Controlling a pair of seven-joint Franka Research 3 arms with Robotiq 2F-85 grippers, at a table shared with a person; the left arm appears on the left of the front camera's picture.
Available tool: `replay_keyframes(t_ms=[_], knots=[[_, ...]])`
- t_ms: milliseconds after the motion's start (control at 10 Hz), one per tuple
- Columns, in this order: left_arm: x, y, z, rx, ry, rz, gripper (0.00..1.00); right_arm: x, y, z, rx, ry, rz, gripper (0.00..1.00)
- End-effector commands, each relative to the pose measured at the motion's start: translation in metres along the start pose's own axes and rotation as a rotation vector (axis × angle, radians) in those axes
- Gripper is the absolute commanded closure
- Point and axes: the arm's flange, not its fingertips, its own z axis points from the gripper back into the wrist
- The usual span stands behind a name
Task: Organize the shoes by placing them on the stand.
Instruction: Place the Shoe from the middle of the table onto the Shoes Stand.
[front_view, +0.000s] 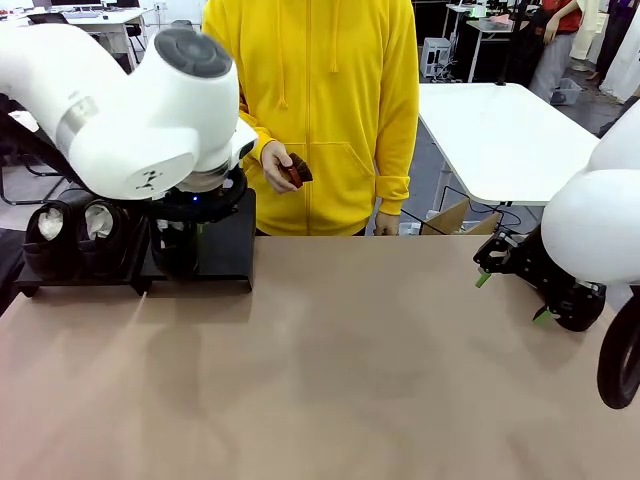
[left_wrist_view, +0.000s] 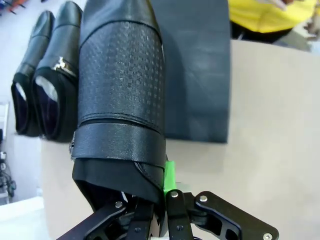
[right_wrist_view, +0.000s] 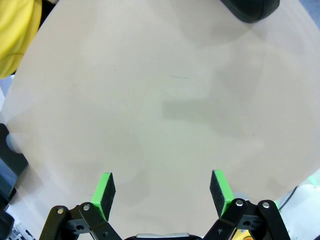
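Observation:
My left gripper is shut on the heel rim of a black textured shoe. The shoe points away from me along the black stand, and its heel end sticks out past the stand's near edge. I cannot tell whether its sole rests on the stand. Two more glossy black shoes sit side by side to its left. From the front they show stuffed with white paper on the stand. My right gripper hangs open over bare table at the right.
A person in a yellow hoodie stands at the far side, one hand holding a small dark object. The tan table stretches wide between the arms. A white table and a cardboard box lie beyond.

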Motion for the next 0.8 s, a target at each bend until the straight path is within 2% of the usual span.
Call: replay_keyframes(t_ms=[0,300,700], knots=[[0.01,-0.008,-0.025,0.044,-0.069,0.002,1.0,0.001,0.0,-0.001,0.006,-0.002,0.019,0.0],[0.031,0.006,-0.055,0.051,-0.136,0.004,1.0,0.001,0.0,-0.001,0.006,-0.002,0.019,0.0],[0.046,0.015,-0.078,0.091,-0.139,-0.046,1.0,0.001,0.0,-0.001,0.006,-0.002,0.019,0.0]])
